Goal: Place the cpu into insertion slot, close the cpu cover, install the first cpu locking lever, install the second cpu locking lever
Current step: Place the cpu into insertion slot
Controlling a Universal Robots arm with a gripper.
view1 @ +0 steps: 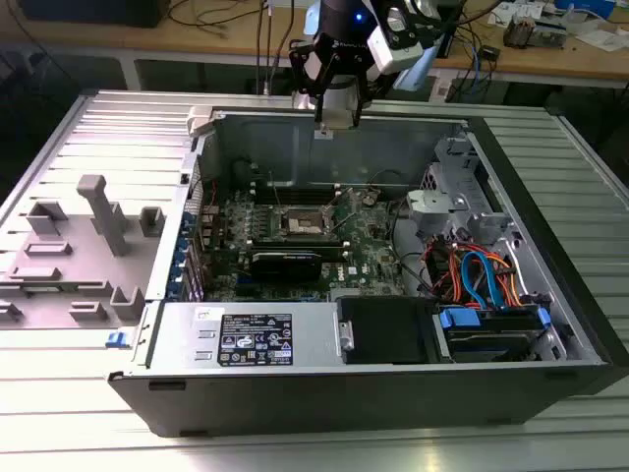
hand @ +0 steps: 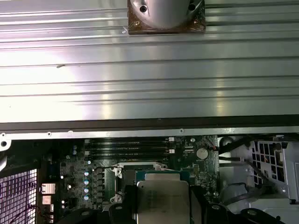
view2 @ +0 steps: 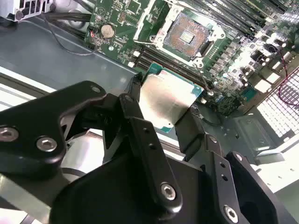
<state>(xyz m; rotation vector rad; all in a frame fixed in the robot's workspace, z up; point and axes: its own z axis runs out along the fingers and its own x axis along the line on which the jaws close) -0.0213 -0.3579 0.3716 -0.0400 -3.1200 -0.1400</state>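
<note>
Cpu (view2: 166, 100) — small flat square chip, dull silver top — sits clenched in the black pincer (view2: 163, 106), high over the green circuit board (view2: 117, 18), apart from its uncovered dark square insertion slot (view2: 187, 35).

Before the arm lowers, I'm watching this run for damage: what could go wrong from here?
The cpu, held by its edges in the gripper, hangs clear of the insertion slot; a slip might drop it onto the exposed contacts. Coming down off-square, it could catch the slot's silver rim.
</note>
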